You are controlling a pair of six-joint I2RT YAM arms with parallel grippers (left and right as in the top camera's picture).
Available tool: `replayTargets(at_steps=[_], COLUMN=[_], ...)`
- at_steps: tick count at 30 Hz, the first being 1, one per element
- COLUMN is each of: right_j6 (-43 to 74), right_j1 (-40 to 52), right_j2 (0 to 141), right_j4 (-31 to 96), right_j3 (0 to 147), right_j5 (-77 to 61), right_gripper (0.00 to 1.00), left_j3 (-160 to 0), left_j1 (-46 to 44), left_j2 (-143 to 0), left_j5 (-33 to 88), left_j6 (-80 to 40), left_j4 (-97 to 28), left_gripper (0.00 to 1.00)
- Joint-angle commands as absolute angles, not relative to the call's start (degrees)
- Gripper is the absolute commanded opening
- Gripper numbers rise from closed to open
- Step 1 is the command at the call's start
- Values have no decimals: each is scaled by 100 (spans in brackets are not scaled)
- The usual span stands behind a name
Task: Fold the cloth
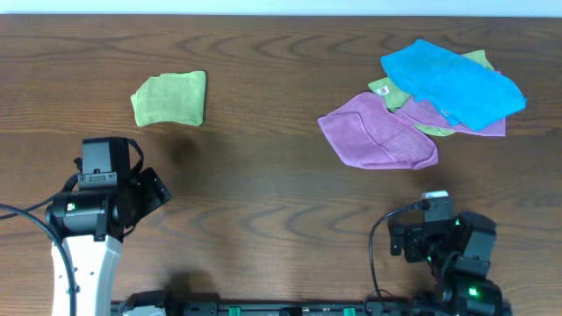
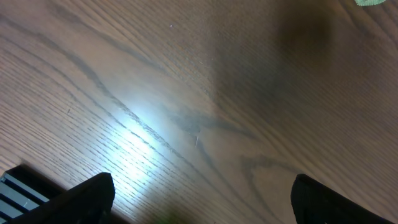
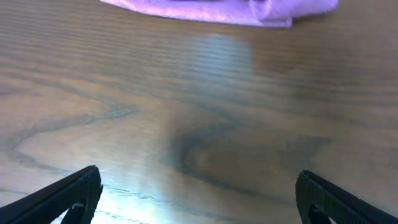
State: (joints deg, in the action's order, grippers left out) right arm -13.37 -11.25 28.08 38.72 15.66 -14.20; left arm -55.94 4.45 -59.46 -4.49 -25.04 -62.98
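The cloth (image 1: pixel 169 97) lies on the dark wood-grain counter (image 1: pixel 263 193) as a small, thick block. Its edges are doubled over and one side is slightly ragged, so it looks already folded at least once. My reading is that the folding is done or nearly so. Any further move would be a tidy-up: reach out to the cloth, pinch a loose corner and lay it flush, or press the block flat.

The left gripper (image 2: pixel 200 199) hangs on the robot's side of the cloth, near it but clear. Its jaws are spread wide with only bare counter between them. A sliver of lime green shows at the top corner of the left wrist view. The right gripper (image 3: pixel 198 196) is well apart from the cloth, far off to its right. Its jaws are also wide open and hold nothing.

The cloth is soft, nappy microfibre, limp enough to slump at its corners, so a fold may creep open unless pressed. Well to the right of the cloth is a loose heap of similar rags. It holds a blue cloth (image 1: pixel 452 83) on top, a purple cloth (image 1: pixel 378 132) spread flat, and a paler yellow-green cloth (image 1: pixel 387 89) with a white label peeking out. The counter is smooth and gives a glossy reflection
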Motion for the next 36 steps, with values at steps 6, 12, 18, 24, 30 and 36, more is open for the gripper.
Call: replayTargets(at_steps=[6,12,18,24,30,36], right_j6=[-1422,-1422,-1422,-1422,-1422,-1422], right_j1=[-252,-237,-239,-244,-244,-244], right_j2=[2161,1474,1234,1225,1122,768], right_j4=[3881,3881,3879,4010,4521,4517], right_j3=[1514,1514,1474,1083,1015,1015], right_j5=[-1503,-1503,-1503,-1503,-1503,-1503], right_gripper=[99,99,99,99,99,99], left_j3=[-5596,-5596,-5596,-5596,-5596,-5596], left_j1=[447,447,447,447,447,447], left_j2=[-5911,-5911,-5911,-5911,-5911,-5911], left_j5=[-440,-440,-443,-443,-443,-443], left_j6=[-2438,-2440,-2440,-2440,-2440,-2440], left_j4=[-6322,-6322,-6316,-6318,-6316,-6316], left_gripper=[91,90,91,91,90,90])
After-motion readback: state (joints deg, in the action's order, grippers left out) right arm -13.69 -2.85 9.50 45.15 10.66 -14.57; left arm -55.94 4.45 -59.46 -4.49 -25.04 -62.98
